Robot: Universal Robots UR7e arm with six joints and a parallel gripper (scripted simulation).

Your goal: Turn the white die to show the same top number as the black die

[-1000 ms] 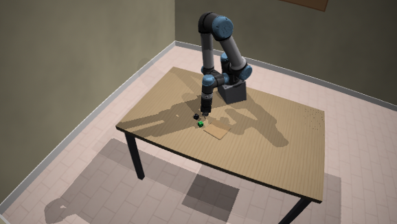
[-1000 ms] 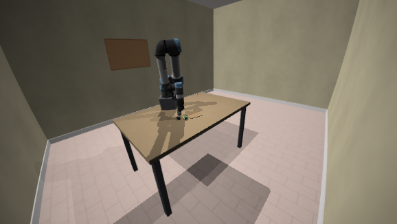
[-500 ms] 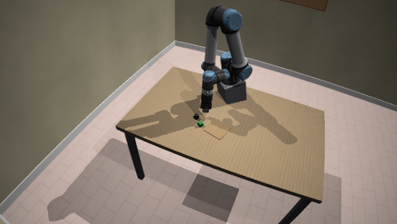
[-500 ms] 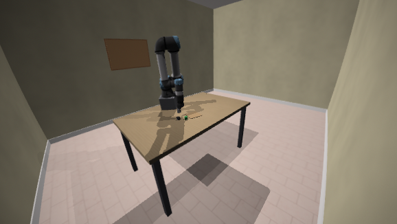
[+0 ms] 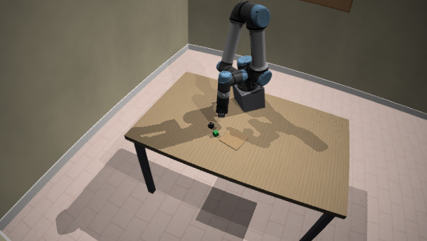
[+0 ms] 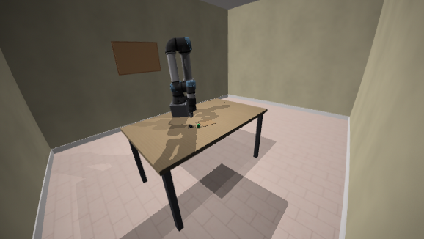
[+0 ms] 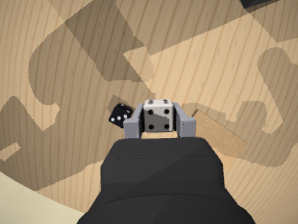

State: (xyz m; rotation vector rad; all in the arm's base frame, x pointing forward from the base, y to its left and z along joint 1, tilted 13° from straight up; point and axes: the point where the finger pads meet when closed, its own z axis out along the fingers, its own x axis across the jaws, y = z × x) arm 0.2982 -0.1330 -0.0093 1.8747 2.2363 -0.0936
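My gripper (image 5: pixel 221 114) hangs above the table, behind the dice, and is shut on the white die (image 7: pixel 158 117). In the wrist view the die sits between the two fingers, clear of the table top. The black die (image 5: pixel 210 126) lies on the bare table just below and in front of the gripper; in the wrist view it shows to the left of the fingers. The tan mat (image 5: pixel 233 140) lies flat on the table to the right of the dice, with nothing on it. I cannot read the top number of the black die.
A green die (image 5: pixel 216 133) lies on the table between the black die and the mat's left edge. The robot base (image 5: pixel 251 97) stands behind them. The table's front edge runs well in front of the dice.
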